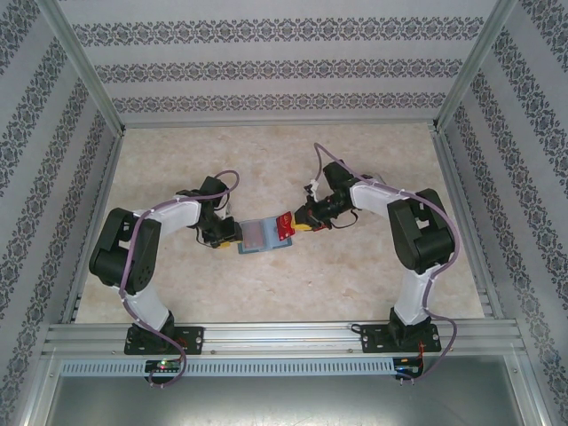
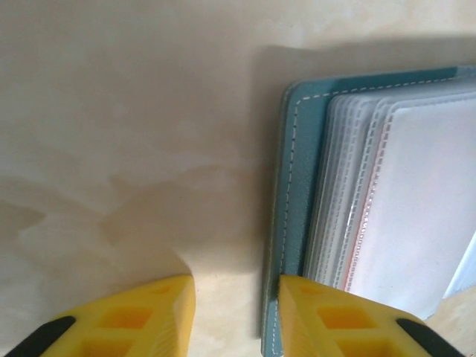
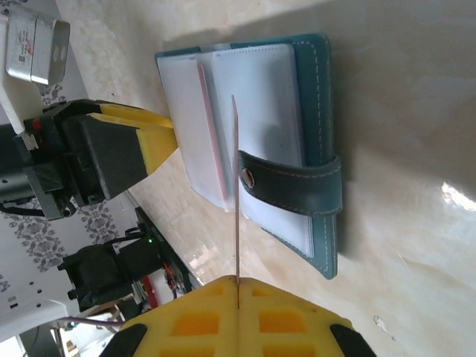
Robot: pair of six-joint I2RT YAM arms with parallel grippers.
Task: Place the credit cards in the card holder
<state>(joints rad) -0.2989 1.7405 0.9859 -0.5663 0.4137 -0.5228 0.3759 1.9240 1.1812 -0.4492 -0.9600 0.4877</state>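
The teal card holder point(image 1: 259, 236) lies open on the table, its clear sleeves point(image 2: 416, 208) facing up. My right gripper point(image 1: 302, 224) is shut on a red credit card point(image 1: 286, 226) at the holder's right end. In the right wrist view the card point(image 3: 235, 193) is edge-on, standing over the sleeves beside the snap tab point(image 3: 297, 190), with the gripper point(image 3: 238, 286) clamped on its near end. My left gripper point(image 2: 236, 312) is open at the holder's left edge, one yellow finger point(image 2: 327, 320) lying over the teal cover point(image 2: 297, 186). A pink-red edge point(image 3: 212, 134) shows between the sleeves.
The marble-patterned tabletop point(image 1: 293, 160) is fenced by metal rails and patterned walls. In the right wrist view the left gripper's finger point(image 3: 145, 134) sits close to the holder's far side. A white and grey block point(image 3: 33, 48) is mounted on the left arm.
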